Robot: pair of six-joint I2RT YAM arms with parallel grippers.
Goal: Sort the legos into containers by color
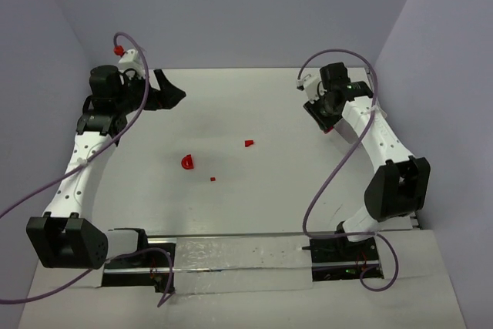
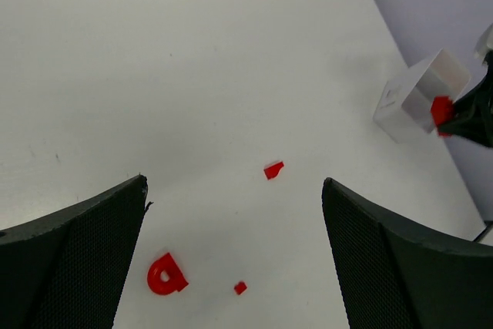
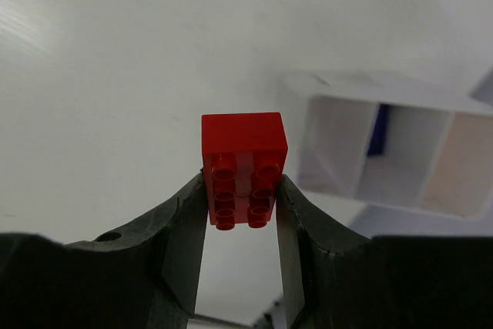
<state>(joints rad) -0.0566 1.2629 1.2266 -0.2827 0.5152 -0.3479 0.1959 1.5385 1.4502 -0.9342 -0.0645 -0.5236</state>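
My right gripper (image 3: 241, 186) is shut on a red lego brick (image 3: 243, 161), studs facing the camera, held above the table. A white translucent container (image 3: 385, 148) lies just right of the brick, with something dark blue inside. In the left wrist view the container (image 2: 416, 94) sits at far right with the held red brick (image 2: 441, 111) at its near side. Three red legos lie mid-table: an arch piece (image 1: 187, 162), a small slope piece (image 1: 249, 143) and a tiny piece (image 1: 212, 179). My left gripper (image 2: 235, 182) is open and empty, up at the back left (image 1: 171, 90).
Grey walls close the table at the back and both sides. The right arm (image 1: 381, 152) reaches along the right edge. Purple cables loop from both arms. No orange or purple pieces show.
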